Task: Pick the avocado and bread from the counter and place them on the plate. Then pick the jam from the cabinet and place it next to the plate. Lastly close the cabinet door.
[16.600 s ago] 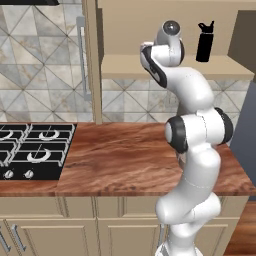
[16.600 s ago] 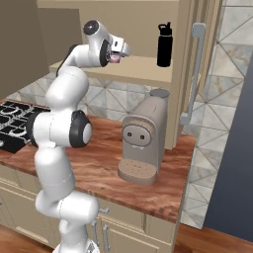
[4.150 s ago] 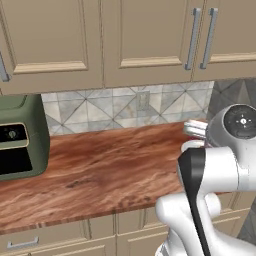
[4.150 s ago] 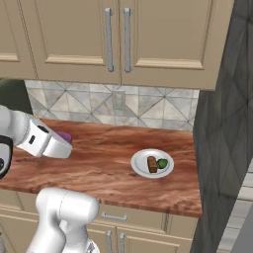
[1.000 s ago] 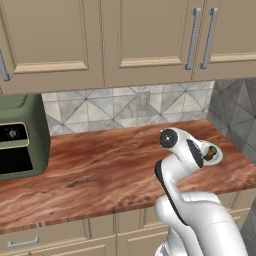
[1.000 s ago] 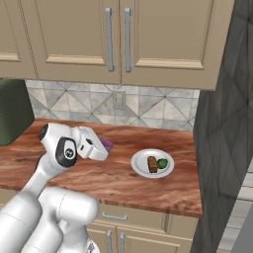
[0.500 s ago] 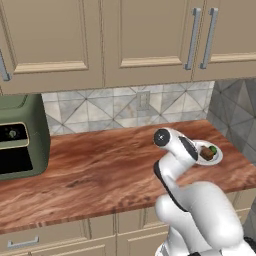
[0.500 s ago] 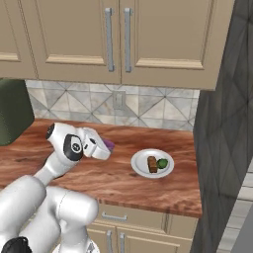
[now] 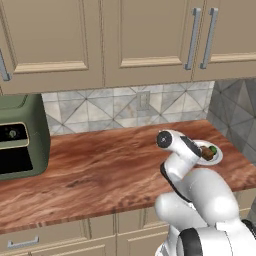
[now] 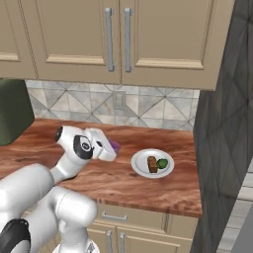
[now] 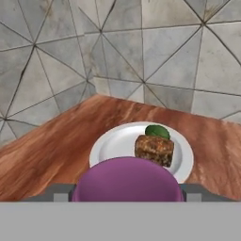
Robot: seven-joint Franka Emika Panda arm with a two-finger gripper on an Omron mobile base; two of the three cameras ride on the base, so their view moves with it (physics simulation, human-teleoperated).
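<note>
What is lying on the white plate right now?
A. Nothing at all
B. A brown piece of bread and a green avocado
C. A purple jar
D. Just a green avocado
B: the plate holds the bread with the avocado beside it; the hand view shows both on it too.

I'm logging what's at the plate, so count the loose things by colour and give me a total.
White: 1, plate
Brown: 1, bread
Green: 1, avocado
Purple: 1, the jar in the gripper
Total: 4
</note>
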